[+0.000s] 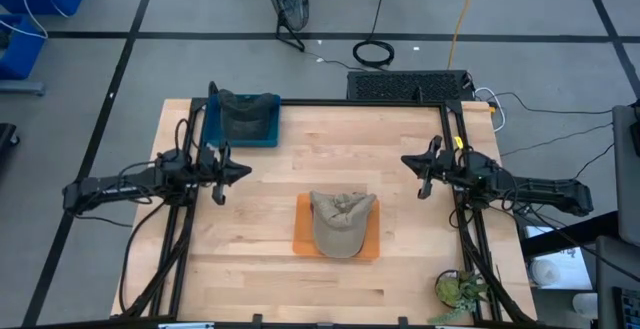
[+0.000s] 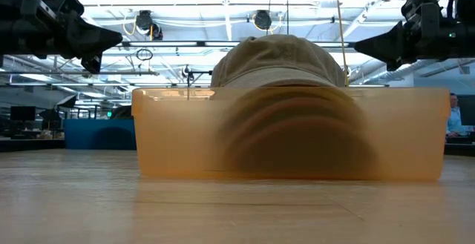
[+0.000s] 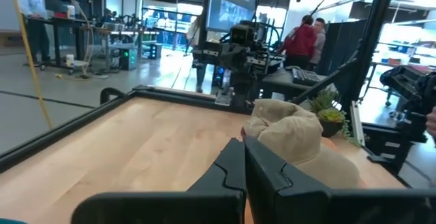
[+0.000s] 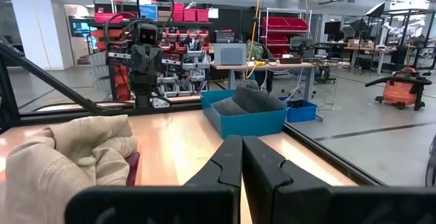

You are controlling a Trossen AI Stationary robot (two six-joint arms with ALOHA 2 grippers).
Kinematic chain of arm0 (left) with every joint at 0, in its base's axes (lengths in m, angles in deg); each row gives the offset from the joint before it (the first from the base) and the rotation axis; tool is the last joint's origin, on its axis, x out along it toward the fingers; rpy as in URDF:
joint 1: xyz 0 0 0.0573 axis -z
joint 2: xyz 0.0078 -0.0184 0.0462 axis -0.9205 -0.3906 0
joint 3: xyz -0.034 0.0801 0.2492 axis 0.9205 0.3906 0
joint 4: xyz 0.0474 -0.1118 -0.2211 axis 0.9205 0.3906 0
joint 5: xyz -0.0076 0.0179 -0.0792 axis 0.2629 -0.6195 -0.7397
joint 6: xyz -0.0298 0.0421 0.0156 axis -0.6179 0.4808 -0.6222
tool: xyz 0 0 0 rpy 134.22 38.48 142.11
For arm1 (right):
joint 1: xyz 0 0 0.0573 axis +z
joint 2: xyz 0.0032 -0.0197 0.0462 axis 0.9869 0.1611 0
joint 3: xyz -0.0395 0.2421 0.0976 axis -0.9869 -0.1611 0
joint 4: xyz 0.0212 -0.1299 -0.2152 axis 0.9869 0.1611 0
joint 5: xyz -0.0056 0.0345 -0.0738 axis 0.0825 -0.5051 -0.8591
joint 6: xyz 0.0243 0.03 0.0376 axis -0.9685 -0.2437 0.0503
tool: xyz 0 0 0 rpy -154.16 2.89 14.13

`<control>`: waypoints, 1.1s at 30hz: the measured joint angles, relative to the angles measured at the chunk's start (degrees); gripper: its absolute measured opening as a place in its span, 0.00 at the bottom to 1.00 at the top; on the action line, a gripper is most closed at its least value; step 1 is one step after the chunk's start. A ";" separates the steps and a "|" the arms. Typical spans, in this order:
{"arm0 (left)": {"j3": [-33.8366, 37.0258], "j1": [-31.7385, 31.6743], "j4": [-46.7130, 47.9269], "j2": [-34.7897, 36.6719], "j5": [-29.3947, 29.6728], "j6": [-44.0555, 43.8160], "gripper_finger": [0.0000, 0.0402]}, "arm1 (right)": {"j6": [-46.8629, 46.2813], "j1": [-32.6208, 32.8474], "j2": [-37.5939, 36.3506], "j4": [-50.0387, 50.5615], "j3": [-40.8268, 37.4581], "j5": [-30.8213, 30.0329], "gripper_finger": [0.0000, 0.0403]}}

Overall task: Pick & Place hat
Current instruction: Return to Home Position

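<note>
Evidently parking: at mid-frame our left hand (image 1: 240, 172) and right hand (image 1: 412, 161), closed and empty, flank the cap (image 1: 340, 224); we next stay put.

The middle bin (image 1: 303, 241) sits on the table (image 1: 240, 269), toward the front, with a cap (image 1: 340, 224) in it. The corner bin (image 1: 212, 131) sits at the back left, holding a second cap (image 1: 247, 112). A plant (image 1: 460, 291) stands at the front right. The left gripper (image 1: 222, 172) hangs over the left side, the right gripper (image 1: 425, 169) over the right.

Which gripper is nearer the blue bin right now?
Left. The left gripper hangs close beside the blue bin; the right gripper is far off on the opposite side.
</note>
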 joint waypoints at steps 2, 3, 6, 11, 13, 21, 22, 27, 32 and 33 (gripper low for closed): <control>-0.01 0.93 0.00 -0.12 1.27 0.63 0.01 | 0.18 0.00 0.00 -0.06 -0.01 0.00 0.00; -0.04 1.27 0.01 -0.25 1.73 0.79 0.01 | 0.20 0.00 0.00 -0.22 -0.01 0.00 0.00; -0.04 1.93 0.05 -0.28 2.55 1.29 0.01 | 0.20 0.00 0.00 -0.86 -0.01 0.06 0.00; -0.04 2.67 0.27 -0.28 4.62 1.61 0.01 | 0.20 0.00 0.00 -1.27 -0.03 0.13 0.00; -0.04 2.91 0.62 -0.28 4.94 1.96 0.01 | 0.20 0.00 0.00 -1.27 -0.06 0.13 0.00; -0.07 3.53 1.71 -0.28 8.08 2.14 0.01 | 0.20 0.00 0.00 -1.27 -0.08 0.17 0.00; -0.07 3.57 1.78 -0.28 8.14 2.31 0.01 | 0.20 0.00 0.00 -1.27 -0.08 0.17 0.00; -0.07 3.57 2.33 -0.28 8.21 3.07 0.01 | 0.19 0.00 0.00 -1.27 -0.08 0.17 0.00; -0.07 3.57 2.29 -0.28 9.99 2.94 0.01 | 1.07 0.00 0.00 -1.59 -0.08 0.22 0.00; -0.07 3.57 2.52 -0.28 10.21 2.86 0.01 | 1.46 0.00 0.00 -1.89 -0.08 0.22 0.00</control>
